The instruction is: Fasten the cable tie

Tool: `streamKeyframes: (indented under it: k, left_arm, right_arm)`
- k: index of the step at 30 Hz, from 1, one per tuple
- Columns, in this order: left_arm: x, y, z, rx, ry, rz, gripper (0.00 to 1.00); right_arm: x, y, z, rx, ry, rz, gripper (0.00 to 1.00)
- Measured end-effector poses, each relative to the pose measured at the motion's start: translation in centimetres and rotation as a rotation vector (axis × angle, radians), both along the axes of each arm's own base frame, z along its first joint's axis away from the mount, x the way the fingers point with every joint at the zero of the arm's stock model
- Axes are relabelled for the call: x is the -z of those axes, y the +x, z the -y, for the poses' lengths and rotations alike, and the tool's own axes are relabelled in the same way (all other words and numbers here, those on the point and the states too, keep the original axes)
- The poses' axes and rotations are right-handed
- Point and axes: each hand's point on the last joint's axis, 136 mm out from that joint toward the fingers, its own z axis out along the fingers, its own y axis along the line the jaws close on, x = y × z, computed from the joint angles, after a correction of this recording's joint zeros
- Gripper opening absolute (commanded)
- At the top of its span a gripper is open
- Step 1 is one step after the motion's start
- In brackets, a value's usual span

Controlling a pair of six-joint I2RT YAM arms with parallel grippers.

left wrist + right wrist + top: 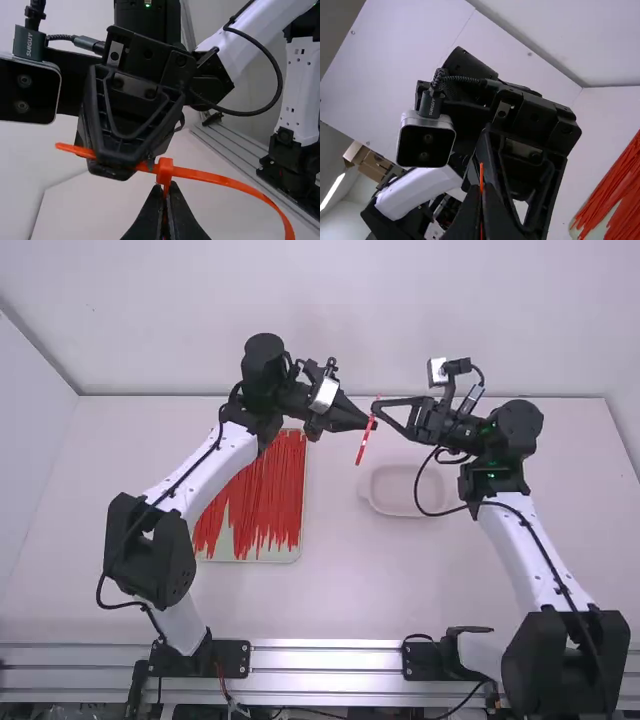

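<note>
An orange-red cable tie [365, 441] hangs in the air above the table's middle, between the two grippers. My left gripper [362, 422] comes from the left and is shut on the tie's square head [165, 170], its own fingertips [163, 197] pressed together just under it. My right gripper [379, 412] faces it from the right, tip to tip, and is shut on the tie's strap [481, 175]. In the left wrist view the strap [235, 187] runs out past the right gripper [131, 150] on both sides.
A flat board [292, 554] carrying dozens of loose red cable ties [262, 495] lies under the left arm. A shallow white tray [402, 492] sits on the table below the right gripper. The aluminium rail [320, 652] runs along the near edge.
</note>
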Motion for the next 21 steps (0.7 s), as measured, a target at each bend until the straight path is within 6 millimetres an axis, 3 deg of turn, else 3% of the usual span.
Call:
streamKeyframes:
  k: [21]
  left_arm:
    - [2.4,-0.2,-0.1,-0.062,0.089,-0.177,0.02]
  right_arm:
    - [1.4,0.0,-0.2,-0.026,-0.023,0.0,0.0]
